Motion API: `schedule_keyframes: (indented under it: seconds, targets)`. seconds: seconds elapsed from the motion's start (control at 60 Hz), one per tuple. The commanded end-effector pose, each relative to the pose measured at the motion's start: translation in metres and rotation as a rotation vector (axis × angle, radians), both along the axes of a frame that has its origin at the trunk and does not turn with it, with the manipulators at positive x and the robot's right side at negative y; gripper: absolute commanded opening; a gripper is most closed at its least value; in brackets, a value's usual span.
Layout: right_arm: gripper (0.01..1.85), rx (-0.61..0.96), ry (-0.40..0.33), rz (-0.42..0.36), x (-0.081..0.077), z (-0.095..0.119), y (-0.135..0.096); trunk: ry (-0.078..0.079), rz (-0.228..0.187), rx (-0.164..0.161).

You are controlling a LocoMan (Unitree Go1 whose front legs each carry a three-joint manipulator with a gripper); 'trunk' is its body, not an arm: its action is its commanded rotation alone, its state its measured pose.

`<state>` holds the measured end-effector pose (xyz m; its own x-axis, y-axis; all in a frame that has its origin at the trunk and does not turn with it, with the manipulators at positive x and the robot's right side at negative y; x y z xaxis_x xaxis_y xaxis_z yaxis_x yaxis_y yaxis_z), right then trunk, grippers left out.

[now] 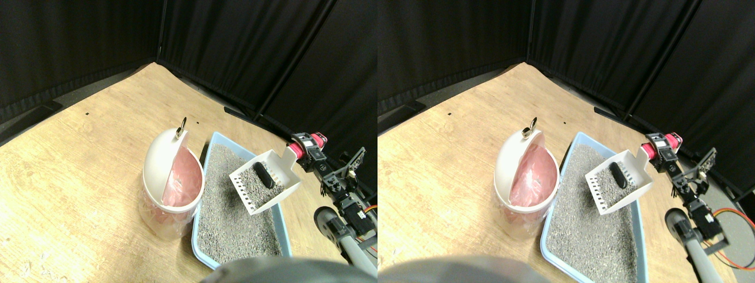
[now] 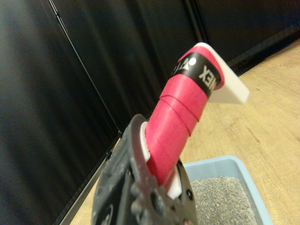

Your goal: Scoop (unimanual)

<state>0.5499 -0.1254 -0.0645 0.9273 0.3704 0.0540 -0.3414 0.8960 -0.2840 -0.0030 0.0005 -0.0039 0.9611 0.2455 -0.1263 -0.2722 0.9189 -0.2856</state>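
Gripper (image 1: 308, 154) clamps red-wrapped handle (image 2: 176, 126) of white slotted plastic scoop (image 1: 266, 180), held tilted over blue litter tray (image 1: 282, 221) but dark oblong lump (image 1: 263, 175) stays in; white swing-lid bin (image 1: 171, 183) beside tray's left edge.

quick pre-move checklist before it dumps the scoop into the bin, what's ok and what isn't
1. Load in scoop: dark object lies in it with some litter. Ok.
2. Scoop lifted above the litter tray. Ok.
3. Bin lid swung open, pink liner exposed. Ok.
4. Scoop over the bin mouth: it hangs over the tray, beside the bin. Not ok.
5. End effector on the red wrapped handle: wrist view shows the handle seated in the jaw frame. Ok.
6. Scoop level: tilted, slotted edge lower. Cannot tell if the load is secure.
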Motion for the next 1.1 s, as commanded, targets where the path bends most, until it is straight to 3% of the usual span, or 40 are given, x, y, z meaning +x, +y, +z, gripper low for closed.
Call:
schedule_keyframes:
  seconds: [0.017, 0.567, 0.917, 1.1]
  targets:
    - [0.06, 0.046, -0.026, 0.01, 0.0, 0.005, 0.007, 0.018, 0.019, -0.006]
    - [0.06, 0.092, -0.001, 0.046, 0.004, 0.005, 0.03, 0.012, 0.06, -0.018]
    - [0.06, 0.223, 0.051, 0.042, 0.006, -0.008, 0.044, 0.008, 0.091, -0.025]
    - [0.06, 0.231, 0.043, 0.06, 0.003, -0.01, 0.053, 0.003, 0.104, -0.033]
